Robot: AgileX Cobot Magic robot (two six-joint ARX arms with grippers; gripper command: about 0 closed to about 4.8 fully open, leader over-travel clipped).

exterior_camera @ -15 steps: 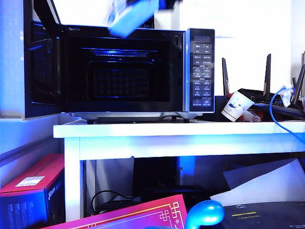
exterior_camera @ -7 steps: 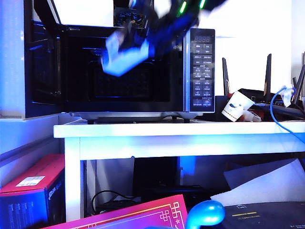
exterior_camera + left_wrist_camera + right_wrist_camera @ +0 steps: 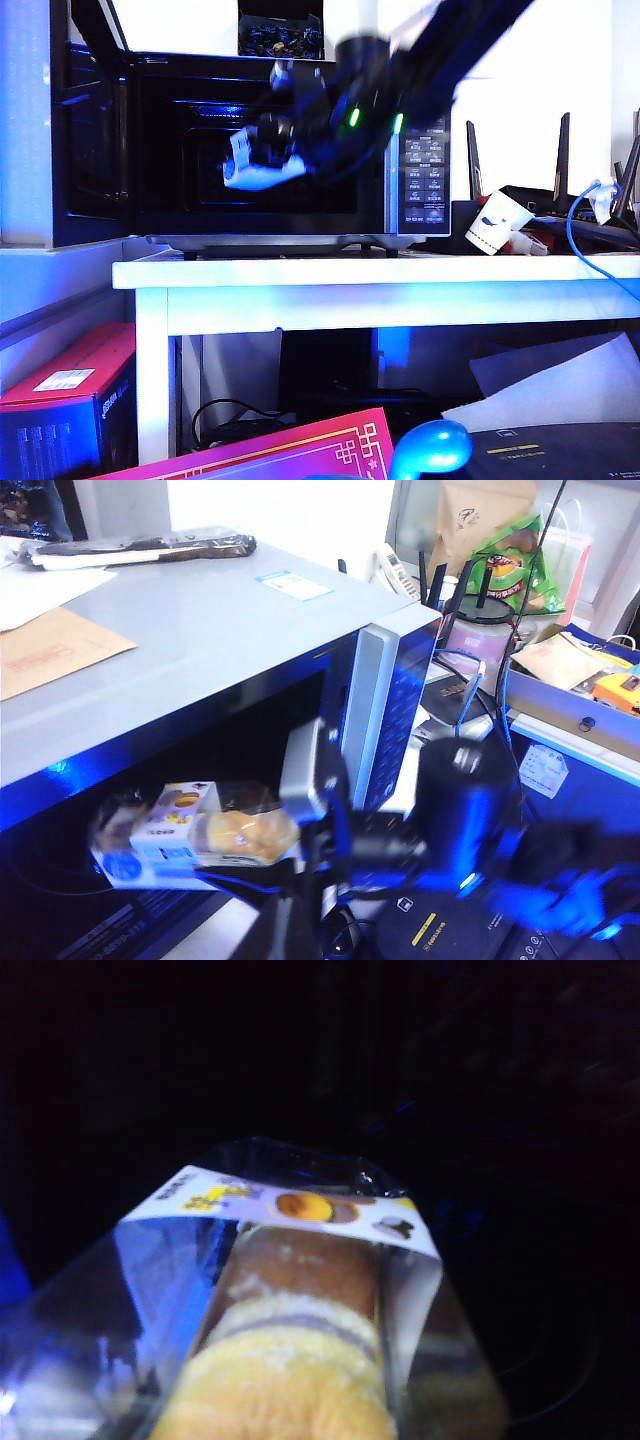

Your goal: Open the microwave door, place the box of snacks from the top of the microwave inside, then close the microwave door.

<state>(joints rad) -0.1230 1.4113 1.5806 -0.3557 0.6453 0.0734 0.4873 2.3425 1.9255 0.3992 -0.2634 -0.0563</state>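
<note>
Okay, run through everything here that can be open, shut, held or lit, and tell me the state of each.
microwave door: swung fully open to the left.
microwave: cavity open, panel display dark.
box of snacks: held in the air at the cavity opening, not set down.
right gripper: shut on the box of snacks, reaching into the opening.
left gripper: not in view.
paper cup: tipped on its side, right of the microwave.

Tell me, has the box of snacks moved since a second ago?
Yes. In the exterior view the box of snacks, held by the right gripper, has come down from the microwave top edge into its open cavity.
</note>
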